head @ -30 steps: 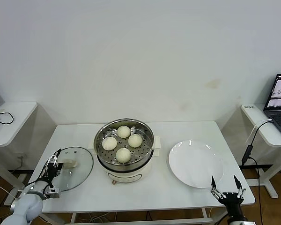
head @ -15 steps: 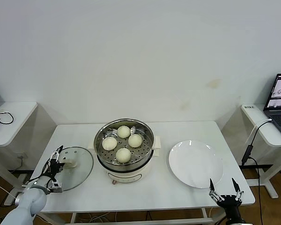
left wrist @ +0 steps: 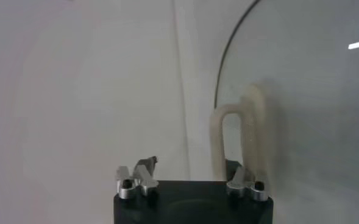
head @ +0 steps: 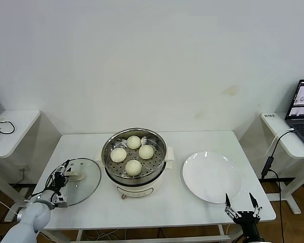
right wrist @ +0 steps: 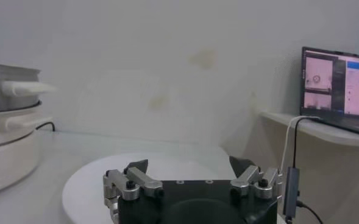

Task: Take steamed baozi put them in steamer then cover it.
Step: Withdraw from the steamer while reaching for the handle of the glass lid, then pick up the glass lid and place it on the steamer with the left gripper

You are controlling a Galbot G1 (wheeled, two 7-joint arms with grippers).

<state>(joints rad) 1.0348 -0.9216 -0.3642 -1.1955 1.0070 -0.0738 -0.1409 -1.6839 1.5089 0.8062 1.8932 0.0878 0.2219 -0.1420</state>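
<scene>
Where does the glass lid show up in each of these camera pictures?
Head view: glass lid flat on the table's left side, beside the steamer.
Left wrist view: lid fills the right side, its cream handle just ahead of the left gripper.
Right wrist view: not in it.
Shared landmark: the cream handle.

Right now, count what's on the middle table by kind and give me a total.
Steamed baozi: 4, all in the steamer
Steamer: 1
Glass lid: 1
White plate: 1
Total: 7
</scene>
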